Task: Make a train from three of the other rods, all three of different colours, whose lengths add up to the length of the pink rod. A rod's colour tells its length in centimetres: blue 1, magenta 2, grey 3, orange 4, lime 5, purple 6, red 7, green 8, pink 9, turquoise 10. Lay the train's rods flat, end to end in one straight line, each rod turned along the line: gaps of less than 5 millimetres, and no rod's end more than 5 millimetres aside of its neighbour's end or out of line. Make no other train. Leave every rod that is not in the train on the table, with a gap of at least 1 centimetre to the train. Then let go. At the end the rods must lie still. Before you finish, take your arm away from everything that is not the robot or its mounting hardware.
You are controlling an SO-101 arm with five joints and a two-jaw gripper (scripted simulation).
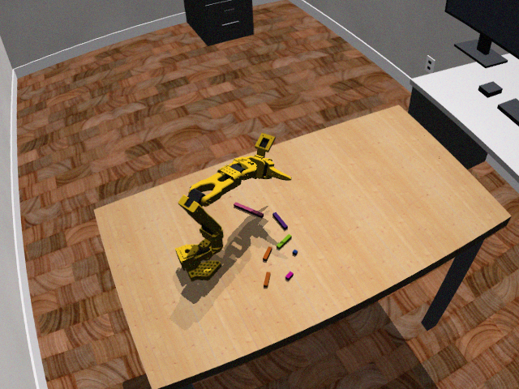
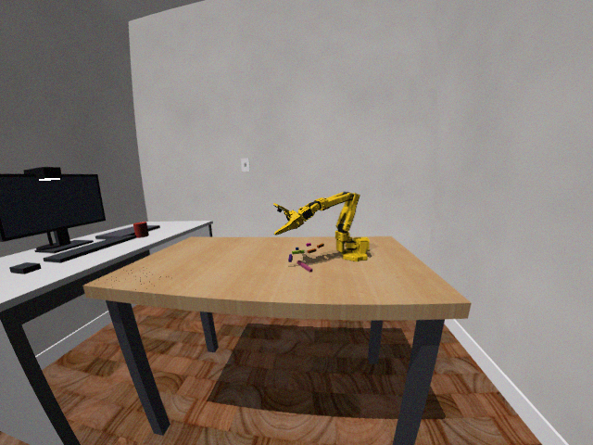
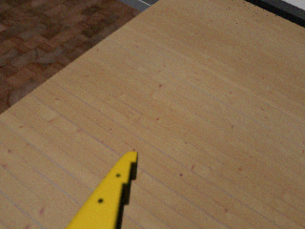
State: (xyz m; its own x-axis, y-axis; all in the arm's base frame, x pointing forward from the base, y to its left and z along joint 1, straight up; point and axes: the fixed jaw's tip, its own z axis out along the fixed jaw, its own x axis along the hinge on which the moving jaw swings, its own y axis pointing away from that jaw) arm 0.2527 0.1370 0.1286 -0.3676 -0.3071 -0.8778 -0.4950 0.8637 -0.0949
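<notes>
Spread fully wide and holding nothing, the pincer (image 1: 280, 167) hangs in the air above the wooden table (image 1: 377, 176), tilted down toward the board and well apart from every rod; its fixed finger (image 3: 111, 193) shows in the wrist view as a yellow wedge over bare planks, with no rod in that picture; the moving jaw sticks up behind it in the top view; the yellow arm (image 1: 209, 190) reaches from its base (image 1: 212, 267) near the table's left part, bending at the elbow and stretching away from the rods.

All rods lie flat on the table, scattered and apart from one another, none joined end to end; the pink rod (image 1: 248, 209) lies nearest the arm's shadow, slanted; just beyond its far end lies the purple rod (image 1: 280, 220); below that the lime rod (image 1: 283, 241) lies at an angle, with the small blue rod (image 1: 294, 252) near it; one orange rod (image 1: 267, 253) lies beside the lime one, and a second orange rod (image 1: 266, 279) lies closer to the table's near edge, with the short magenta rod (image 1: 289, 275) next to it; in the exterior view the rods form a small cluster in front of the base, too small to tell apart well.
</notes>
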